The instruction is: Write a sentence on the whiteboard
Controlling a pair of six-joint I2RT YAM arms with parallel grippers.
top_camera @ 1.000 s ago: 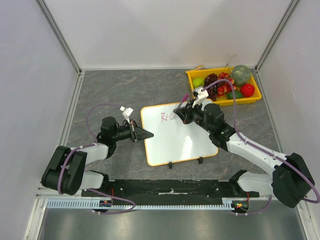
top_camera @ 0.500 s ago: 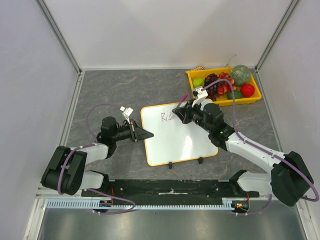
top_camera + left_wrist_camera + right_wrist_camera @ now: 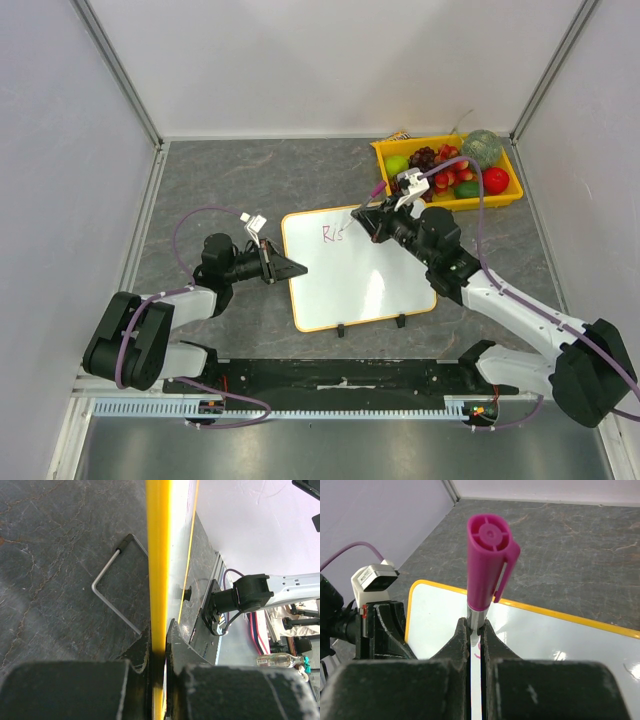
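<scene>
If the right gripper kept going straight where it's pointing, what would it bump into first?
Most likely the whiteboard. The right gripper, shut on the marker, points nearly level toward the board's far left part, by the red letters. Whether the marker tip touches the board is hard to tell.

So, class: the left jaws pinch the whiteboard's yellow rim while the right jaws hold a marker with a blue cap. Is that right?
Not quite: the marker has a magenta cap, not blue, as the right wrist view shows. The left jaws do pinch the whiteboard by its yellow rim.
</scene>
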